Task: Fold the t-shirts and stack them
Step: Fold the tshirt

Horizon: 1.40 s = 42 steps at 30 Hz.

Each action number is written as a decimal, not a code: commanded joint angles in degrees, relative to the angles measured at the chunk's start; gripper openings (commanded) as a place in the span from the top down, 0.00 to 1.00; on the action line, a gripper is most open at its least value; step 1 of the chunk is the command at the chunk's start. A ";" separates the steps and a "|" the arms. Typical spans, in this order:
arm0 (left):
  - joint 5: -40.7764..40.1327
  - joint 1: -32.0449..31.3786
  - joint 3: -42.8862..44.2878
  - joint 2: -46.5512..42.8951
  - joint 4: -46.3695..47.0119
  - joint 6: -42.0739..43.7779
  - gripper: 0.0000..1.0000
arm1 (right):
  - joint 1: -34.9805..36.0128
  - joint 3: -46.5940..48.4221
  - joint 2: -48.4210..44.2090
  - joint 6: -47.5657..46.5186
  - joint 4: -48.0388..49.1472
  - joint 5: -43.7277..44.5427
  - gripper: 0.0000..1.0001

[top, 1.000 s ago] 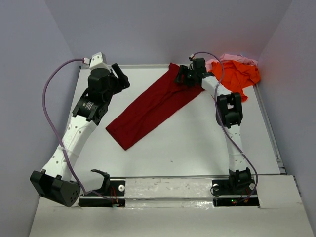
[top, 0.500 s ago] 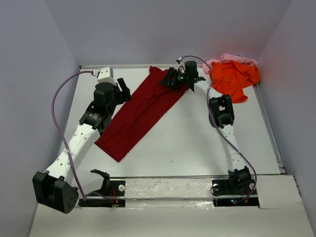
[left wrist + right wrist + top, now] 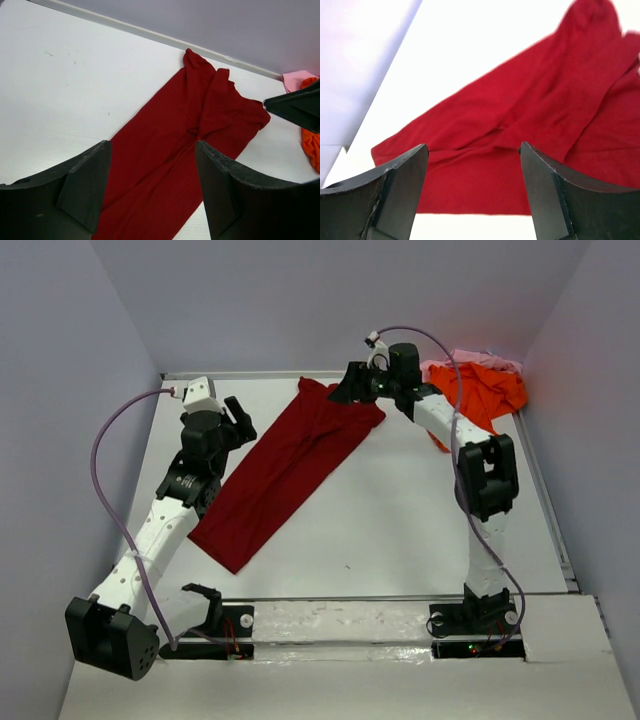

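Note:
The dark red t-shirt [image 3: 283, 462] lies folded into a long strip, running diagonally from the back wall toward the front left; it also fills much of the left wrist view [image 3: 185, 155] and the right wrist view [image 3: 530, 135]. My left gripper [image 3: 240, 418] hovers open just left of the strip's upper half. Over the strip's far end, my right gripper [image 3: 347, 387] stands open with nothing between its jaws. The orange t-shirt [image 3: 480, 392] sits crumpled in the back right corner, with the pale pink t-shirt [image 3: 468, 358] behind it.
Walls close in the white table [image 3: 400, 530] at the back and both sides. A raised rim [image 3: 545, 490] runs along the right edge. The arm bases [image 3: 340, 625] sit on a strip at the near edge.
The red strip has slid left and swung steeper. My right gripper moved left and back along its far end and now stands clear above it. The left arm shifted slightly left.

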 commanded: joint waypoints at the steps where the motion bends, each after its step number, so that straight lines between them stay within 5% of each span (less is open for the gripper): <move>1: -4.10 0.29 -0.69 -2.60 3.19 0.15 0.23 | 2.04 -5.79 -9.85 -5.49 0.35 2.05 0.21; 8: -6.74 3.27 -1.57 -5.07 3.45 -1.87 0.23 | 13.46 -16.00 -12.76 -8.13 -0.37 7.58 0.21; 25: -18.35 8.02 1.76 -2.80 -3.74 -4.16 0.23 | 35.78 -13.28 -8.10 -10.43 -4.22 21.20 0.22; 42: -19.40 11.89 3.18 0.11 -7.09 -5.04 0.23 | 43.88 -9.86 2.87 -5.94 3.50 19.10 0.21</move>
